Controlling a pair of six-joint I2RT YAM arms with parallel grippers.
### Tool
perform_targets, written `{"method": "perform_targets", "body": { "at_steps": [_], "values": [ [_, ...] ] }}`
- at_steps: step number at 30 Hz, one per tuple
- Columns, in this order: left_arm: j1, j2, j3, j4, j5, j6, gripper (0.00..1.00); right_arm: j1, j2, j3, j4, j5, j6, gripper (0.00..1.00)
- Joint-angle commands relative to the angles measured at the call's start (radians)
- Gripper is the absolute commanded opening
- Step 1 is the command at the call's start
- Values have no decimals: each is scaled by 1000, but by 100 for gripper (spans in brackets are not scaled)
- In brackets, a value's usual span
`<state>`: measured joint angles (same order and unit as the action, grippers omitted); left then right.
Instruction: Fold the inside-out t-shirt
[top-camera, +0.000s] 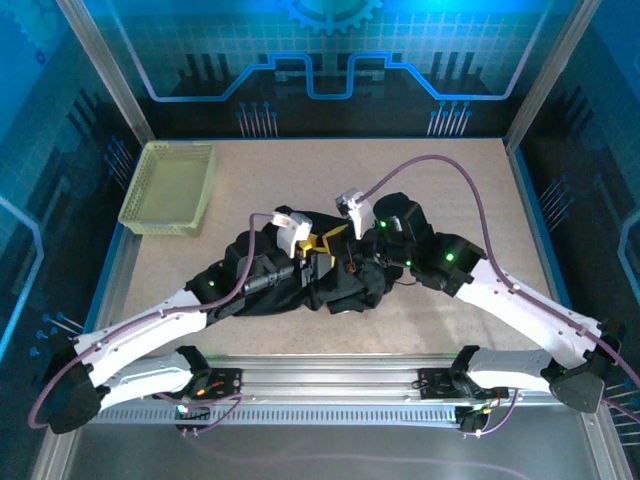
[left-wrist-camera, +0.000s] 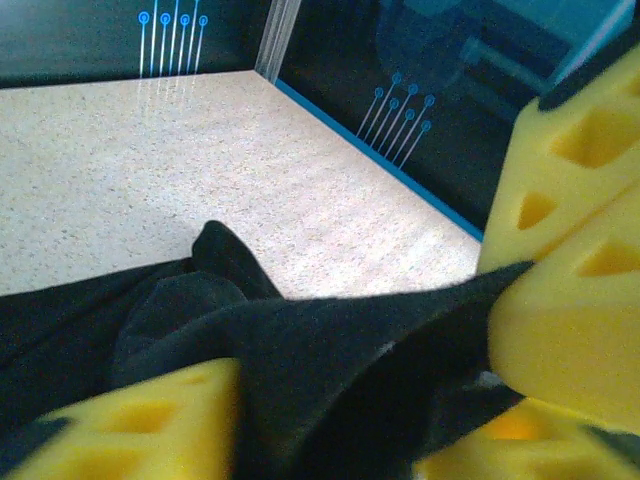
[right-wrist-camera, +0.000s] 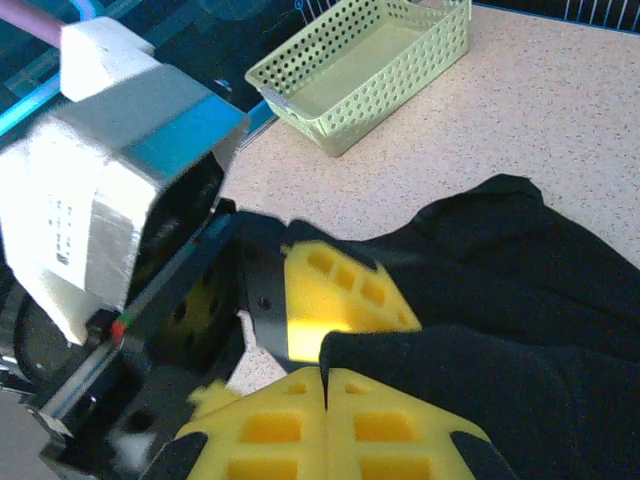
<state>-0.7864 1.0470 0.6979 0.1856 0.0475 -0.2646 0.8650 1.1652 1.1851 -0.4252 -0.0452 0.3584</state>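
Observation:
The inside-out t-shirt (top-camera: 345, 288) is a crumpled black heap in the middle of the table, and both arms meet over it. My left gripper (top-camera: 316, 258) has black cloth (left-wrist-camera: 300, 350) bunched between its yellow fingers (left-wrist-camera: 140, 425), which are closing onto it. My right gripper (right-wrist-camera: 325, 372) is shut, its two pads pressed together on a fold of the shirt (right-wrist-camera: 520, 300) that comes out at the tips. It sits right beside the left gripper's finger (right-wrist-camera: 340, 290), and in the top view it (top-camera: 340, 243) is nearly touching it. No tag shows.
A pale yellow-green mesh basket (top-camera: 170, 188) stands at the back left of the table (top-camera: 450, 170), apart from the shirt; it also appears in the right wrist view (right-wrist-camera: 370, 70). Bare speckled tabletop lies behind and to the right of the heap.

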Motion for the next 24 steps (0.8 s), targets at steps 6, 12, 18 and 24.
{"method": "perform_targets", "body": {
  "at_steps": [6,12,18,24],
  "values": [
    [22,1,18,-11,-163,-27,0,7,-49,-9,-7,120,-9,42],
    [221,-180,-34,-205,-332,-161,0,-203,-83,-107,-95,230,32,66],
    [300,-388,-130,-360,-447,-217,1,-456,126,-174,-98,165,104,63],
    [308,-434,-143,-533,-613,-309,0,-500,400,-128,-119,182,189,63]
  ]
}}
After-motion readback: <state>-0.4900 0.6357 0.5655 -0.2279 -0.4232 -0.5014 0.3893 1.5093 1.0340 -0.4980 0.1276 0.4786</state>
